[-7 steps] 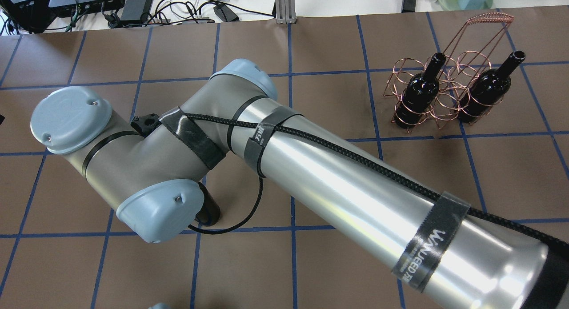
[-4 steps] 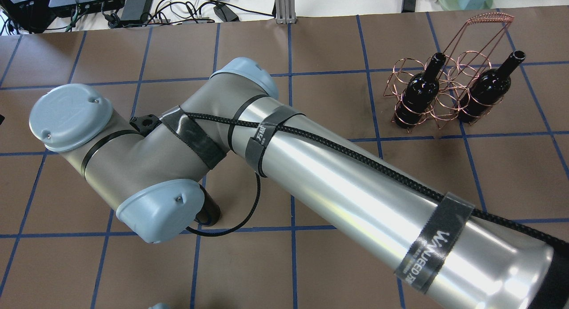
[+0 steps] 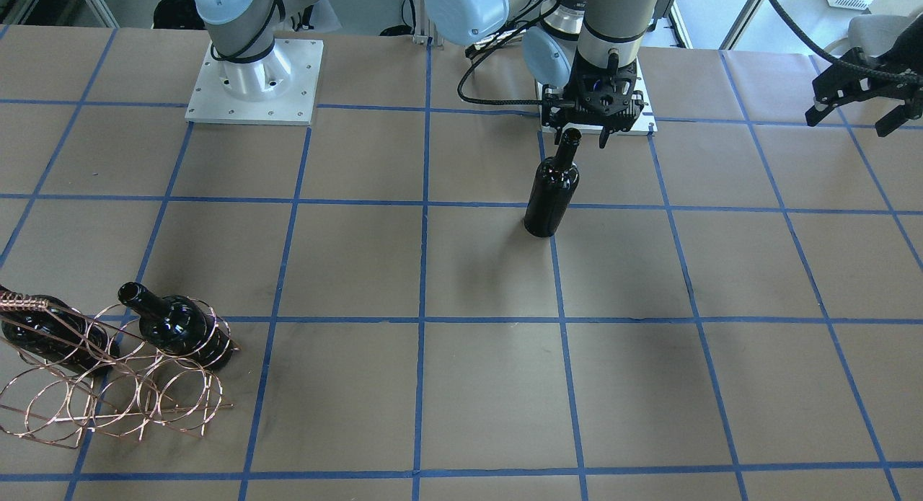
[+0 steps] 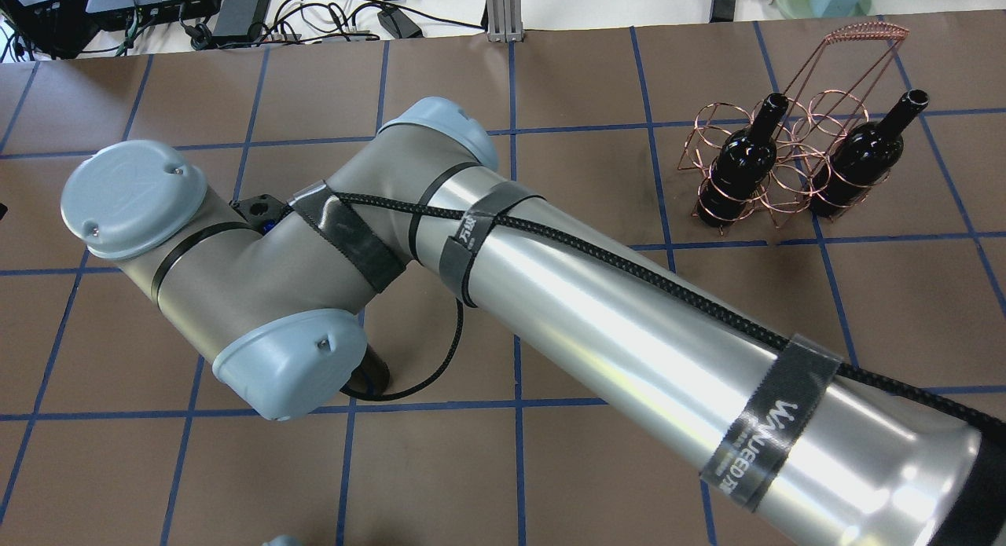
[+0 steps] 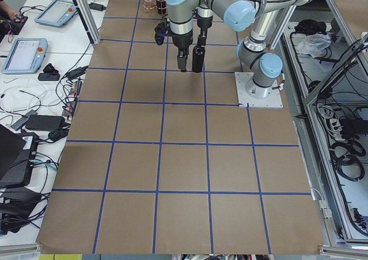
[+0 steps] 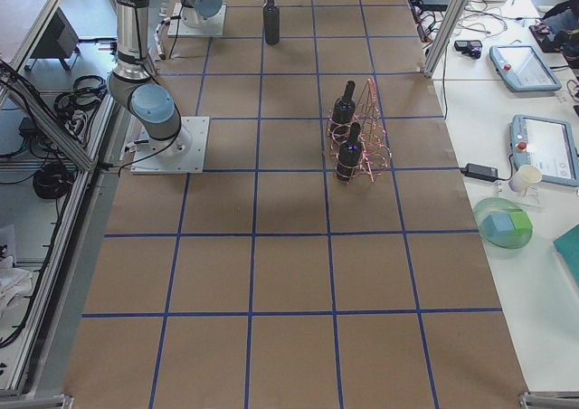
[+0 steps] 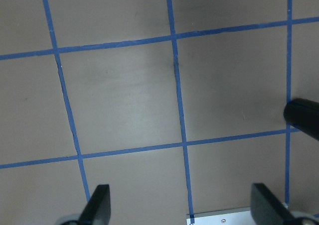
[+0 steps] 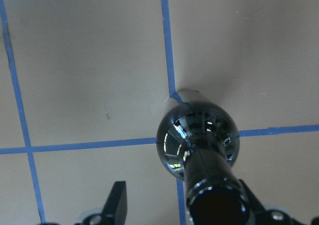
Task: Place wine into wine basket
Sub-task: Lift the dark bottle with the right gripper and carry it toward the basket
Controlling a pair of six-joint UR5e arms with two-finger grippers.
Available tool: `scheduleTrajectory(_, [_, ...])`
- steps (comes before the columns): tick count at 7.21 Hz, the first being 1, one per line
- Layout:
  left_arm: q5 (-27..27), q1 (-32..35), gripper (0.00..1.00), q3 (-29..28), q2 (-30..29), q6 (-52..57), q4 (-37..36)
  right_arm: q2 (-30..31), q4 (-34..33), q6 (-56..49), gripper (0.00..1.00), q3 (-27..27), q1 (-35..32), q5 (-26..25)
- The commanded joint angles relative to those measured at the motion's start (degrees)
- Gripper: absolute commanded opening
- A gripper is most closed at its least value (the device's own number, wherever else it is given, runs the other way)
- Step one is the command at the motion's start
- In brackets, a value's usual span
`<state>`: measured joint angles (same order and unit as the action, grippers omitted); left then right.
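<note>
**Right fingers spread around the bottle's mouth; basket well apart across the worktop**

You find the wine [image 3: 551, 194] standing upright on a blue tape line. It is just in front of the left arm's base plate [image 3: 642, 120], on the robot's side of the worktop [image 3: 490, 386]. The wine basket [image 3: 108, 386] sits well apart from it, toward the operators' side at the robot's right, and the front-facing frame cuts it at the left edge. Two other bottles [image 4: 739, 165] [image 4: 860, 157] stand in its loops. A wide stretch of gridded worktop lies between wine and basket.

The right arm [image 4: 629, 326] reaches across into the left half and its wrist points straight down. The right gripper [image 3: 580, 135] hangs at the bottle's mouth with its fingers [image 8: 118, 200] apart, one on each side of the neck and not clamped on it. The left gripper [image 3: 851, 122] is held high and off to the robot's left. Its fingers [image 7: 98, 205] are spread wide over tape lines.

In the overhead view the right arm hides most of the wine and the right gripper, and the left gripper is out of frame, so only the basket shows plainly there. The front-facing view gives you the bottle's full height. The right wrist view looks down the neck onto the glossy shoulders, with the mouth close to one finger. The left wrist view catches a dark rounded shape [image 7: 301, 118] at its right edge, and you cannot tell what it is.
</note>
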<state>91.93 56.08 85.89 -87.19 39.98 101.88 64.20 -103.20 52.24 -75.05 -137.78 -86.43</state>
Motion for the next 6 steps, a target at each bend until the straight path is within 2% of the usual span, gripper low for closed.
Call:
scheduleTrajectory(1, [0.0,0.0,1.00,0.3,0.0,0.0,0.0,0.1,-0.1,-3.3,0.77,0.0,1.0,-0.8])
scheduleTrajectory(3, [0.0,0.0,1.00,0.6,0.1,0.0,0.0,0.1,0.0,-2.9,0.74,-0.1,1.3,-0.2])
scheduleTrajectory(5, [0.1,0.0,1.00,0.7,0.1,-0.1,0.0,0.1,0.0,-2.4,0.27,-0.1,1.3,0.1])
scheduleTrajectory(6, [0.1,0.0,1.00,0.7,0.1,0.0,0.0,0.1,0.1,-2.3,0.06,-0.1,1.3,0.3])
